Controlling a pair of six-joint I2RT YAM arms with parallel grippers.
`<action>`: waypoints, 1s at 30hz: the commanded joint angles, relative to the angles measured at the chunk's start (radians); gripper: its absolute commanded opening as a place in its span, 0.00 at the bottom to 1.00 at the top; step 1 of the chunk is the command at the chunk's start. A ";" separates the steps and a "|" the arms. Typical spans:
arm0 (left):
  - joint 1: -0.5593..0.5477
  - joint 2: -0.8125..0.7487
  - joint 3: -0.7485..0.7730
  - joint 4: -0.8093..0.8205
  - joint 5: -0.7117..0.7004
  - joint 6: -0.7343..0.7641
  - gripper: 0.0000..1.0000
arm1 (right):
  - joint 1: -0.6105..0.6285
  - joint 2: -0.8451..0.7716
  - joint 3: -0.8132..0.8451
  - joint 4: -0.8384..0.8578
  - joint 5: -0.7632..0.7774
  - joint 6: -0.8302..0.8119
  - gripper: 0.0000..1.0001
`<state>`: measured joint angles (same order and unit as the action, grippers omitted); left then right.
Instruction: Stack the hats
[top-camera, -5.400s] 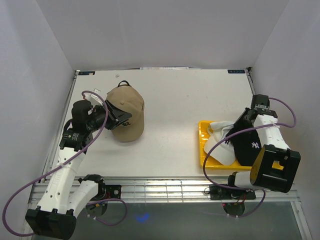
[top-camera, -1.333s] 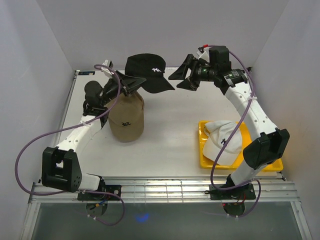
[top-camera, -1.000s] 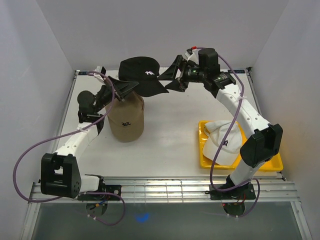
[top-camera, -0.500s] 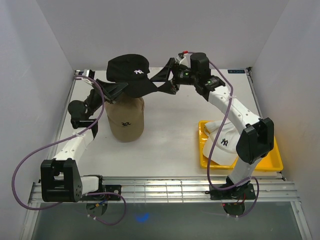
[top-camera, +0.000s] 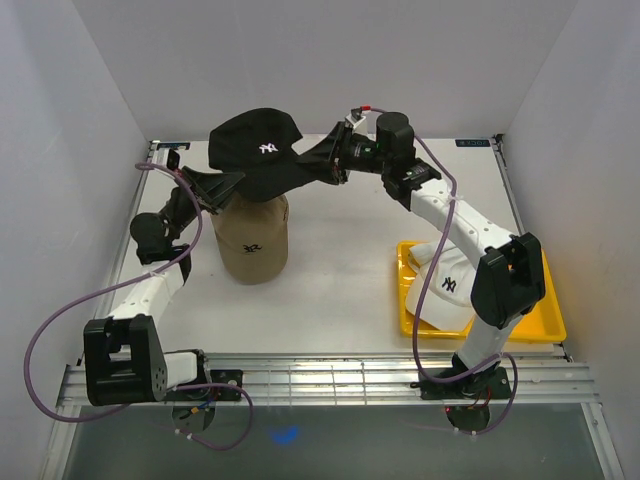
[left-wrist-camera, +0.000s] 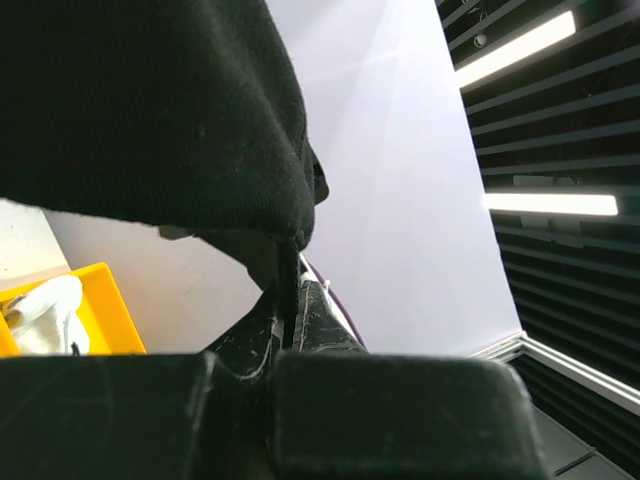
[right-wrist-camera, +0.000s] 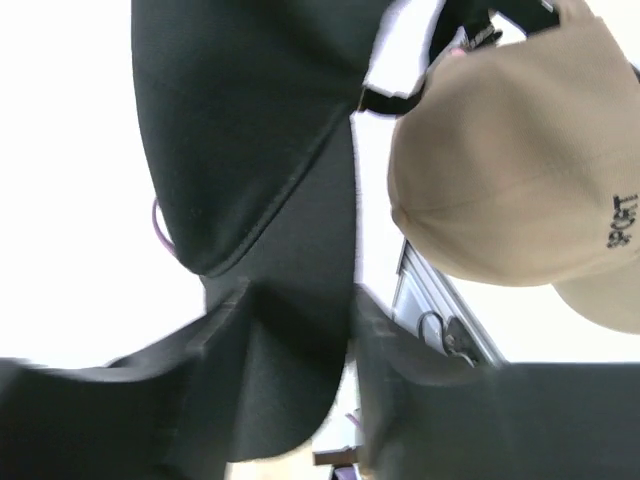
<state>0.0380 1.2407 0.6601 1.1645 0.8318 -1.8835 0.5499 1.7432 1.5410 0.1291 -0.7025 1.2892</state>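
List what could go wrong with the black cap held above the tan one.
1. The black cap hangs between both arms; if they pull apart, its brim may slip from the right fingers.
2. The left fingers pinch only its opposite edge, so it could land crooked on the tan cap.

I've got the white table carrying two things: the tan cap, right below the jaws of the left gripper, and the yellow tray, well apart from the jaws of the right gripper.
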 joint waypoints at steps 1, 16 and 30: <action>0.026 -0.006 -0.001 0.061 0.027 -0.020 0.00 | 0.033 -0.010 0.014 0.058 -0.038 -0.022 0.39; 0.065 -0.029 0.068 -0.209 0.104 0.089 0.27 | 0.125 0.027 -0.018 0.181 0.026 -0.010 0.08; 0.137 0.022 0.167 -0.450 0.167 0.165 0.00 | 0.217 0.087 -0.050 0.227 0.115 -0.053 0.08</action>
<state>0.1940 1.2545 0.7700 0.7670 0.9939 -1.7538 0.6392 1.8034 1.5143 0.3248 -0.4599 1.3266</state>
